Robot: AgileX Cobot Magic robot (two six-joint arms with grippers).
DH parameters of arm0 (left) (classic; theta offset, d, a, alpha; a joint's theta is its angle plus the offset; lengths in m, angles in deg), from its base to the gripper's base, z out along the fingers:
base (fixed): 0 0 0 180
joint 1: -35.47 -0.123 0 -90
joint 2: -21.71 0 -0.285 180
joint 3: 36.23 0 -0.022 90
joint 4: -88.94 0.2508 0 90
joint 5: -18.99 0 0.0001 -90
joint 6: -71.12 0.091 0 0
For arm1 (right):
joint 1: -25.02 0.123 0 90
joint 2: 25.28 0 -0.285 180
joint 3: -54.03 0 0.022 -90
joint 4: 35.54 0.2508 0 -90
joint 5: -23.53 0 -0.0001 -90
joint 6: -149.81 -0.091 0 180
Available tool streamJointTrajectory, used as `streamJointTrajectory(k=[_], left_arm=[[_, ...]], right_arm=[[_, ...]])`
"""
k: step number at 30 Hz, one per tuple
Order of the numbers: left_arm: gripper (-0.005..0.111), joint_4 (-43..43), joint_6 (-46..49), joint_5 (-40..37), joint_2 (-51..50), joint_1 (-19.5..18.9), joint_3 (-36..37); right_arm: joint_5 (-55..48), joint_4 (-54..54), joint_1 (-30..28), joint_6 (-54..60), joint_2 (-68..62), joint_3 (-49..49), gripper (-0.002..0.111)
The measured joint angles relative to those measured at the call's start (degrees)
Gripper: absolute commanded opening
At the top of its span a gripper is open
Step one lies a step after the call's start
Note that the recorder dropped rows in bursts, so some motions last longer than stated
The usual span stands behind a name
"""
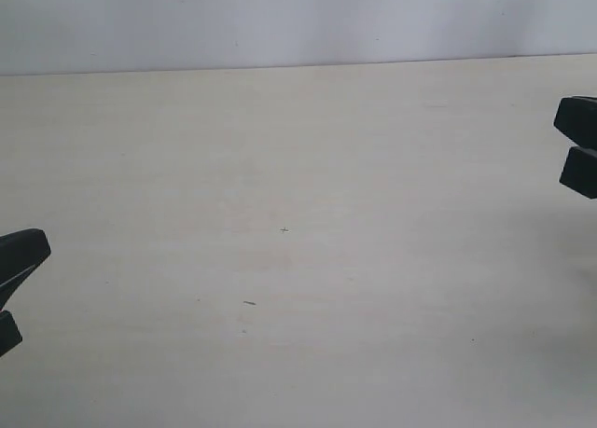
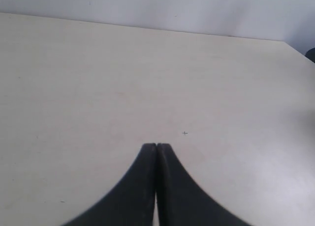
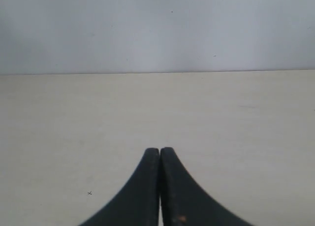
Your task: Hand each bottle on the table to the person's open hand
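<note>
- At the left edge, the left gripper (image 2: 156, 146) is hovering over the table (image 1: 298, 167), its jaws pressing together on nothing.
- Across the middle, the pale beige table is showing no bottles and no person's open hand; where they are, I cannot tell.
- At the right edge, the right gripper (image 3: 160, 150) is holding its jaws closed tight, empty.
- I am judging that either every bottle is already handed over, or none is laid out yet.
- Counting: two grippers, one table, zero bottles, zero hands.
</note>
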Motion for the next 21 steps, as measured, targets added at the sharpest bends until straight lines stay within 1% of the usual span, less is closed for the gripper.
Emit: streamJointTrajectory(k=[7, 21], left_arm=[[0.002, 0.0, 0.0, 0.0, 0.0, 0.0, 0.0], [0.002, 0.0, 0.0, 0.0, 0.0, 0.0, 0.0]], right_arm=[[-0.25, 0.0, 0.0, 0.0, 2.82, 0.0, 0.0], [-0.25, 0.0, 0.0, 0.0, 16.29, 0.0, 0.0]])
